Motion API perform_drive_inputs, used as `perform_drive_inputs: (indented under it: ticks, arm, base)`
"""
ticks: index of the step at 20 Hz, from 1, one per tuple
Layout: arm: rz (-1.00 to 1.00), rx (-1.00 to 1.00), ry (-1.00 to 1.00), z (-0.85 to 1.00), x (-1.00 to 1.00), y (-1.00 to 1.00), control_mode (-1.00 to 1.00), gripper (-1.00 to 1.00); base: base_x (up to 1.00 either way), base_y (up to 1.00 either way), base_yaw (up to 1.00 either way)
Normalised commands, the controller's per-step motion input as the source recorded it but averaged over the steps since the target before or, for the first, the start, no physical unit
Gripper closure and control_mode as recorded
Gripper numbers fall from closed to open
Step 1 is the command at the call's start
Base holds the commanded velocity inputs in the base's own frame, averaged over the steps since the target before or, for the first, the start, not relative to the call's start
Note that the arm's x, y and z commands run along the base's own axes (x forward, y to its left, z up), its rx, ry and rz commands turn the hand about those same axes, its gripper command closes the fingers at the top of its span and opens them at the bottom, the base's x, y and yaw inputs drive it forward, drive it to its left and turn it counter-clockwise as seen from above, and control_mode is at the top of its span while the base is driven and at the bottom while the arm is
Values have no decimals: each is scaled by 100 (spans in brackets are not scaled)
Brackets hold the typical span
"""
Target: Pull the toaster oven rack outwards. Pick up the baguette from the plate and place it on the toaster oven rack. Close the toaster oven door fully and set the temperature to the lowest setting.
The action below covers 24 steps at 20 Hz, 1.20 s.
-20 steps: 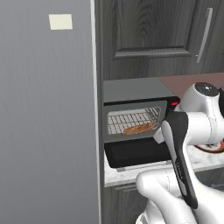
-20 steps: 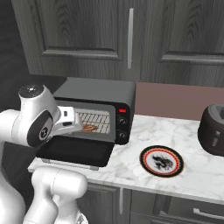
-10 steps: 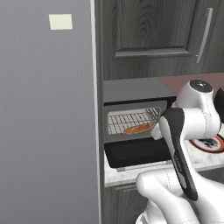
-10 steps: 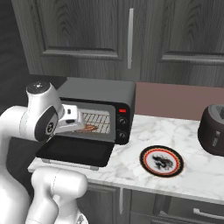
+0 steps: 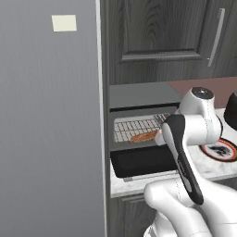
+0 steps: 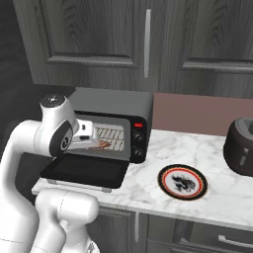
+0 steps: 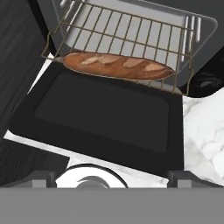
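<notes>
The hand [image 6: 88, 134] hangs in front of the oven mouth, spread wide and empty, touching nothing; in the hand view its two dark tips sit well apart at the bottom edge, above the lowered door.

Going left to right in the right base view: the arm stands at the left, its hand just before the cavity. Next comes the oven [image 6: 111, 123], its door [image 6: 85, 170] folded down flat over the tabletop [image 6: 148, 188] edge. The rack [image 7: 127, 39] is pulled out over the door's hinge side, and the baguette [image 7: 116, 65] lies lengthwise across the rack's front edge, clear of the hand. To the right of the cavity are the red light and two knobs [image 6: 138, 146]. Further right the plate [image 6: 182, 181] lies bare on the marble, and a dark rounded toaster [image 6: 241, 146] stands at the far right.

By my reading, the rack and bread steps are done, and closing the door is the step in hand. The next move calls for getting the hand under or behind the door's front edge and swinging it up until it shuts. The rack juts out, so it may need pushing in first or the door could catch on it. The temperature knob comes after that.
</notes>
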Motion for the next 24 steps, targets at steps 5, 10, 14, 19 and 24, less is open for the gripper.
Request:
perform_drive_inputs:
  ticks: [5,10,14,19,24]
  arm:
    - [-12,4,0,-39,15,-3,-100,-100]
    - [-11,15,-1,-31,2,-13,-100,-100]
    - [-4,16,-4,-19,0,-21,-100,-100]
    - [0,6,-1,-1,1,-22,-100,-100]
    - [0,0,0,0,19,-2,-100,-100]
  base:
    - [0,0,0]
    - [0,0,0]
    - [0,0,0]
    - [0,0,0]
    - [0,0,0]
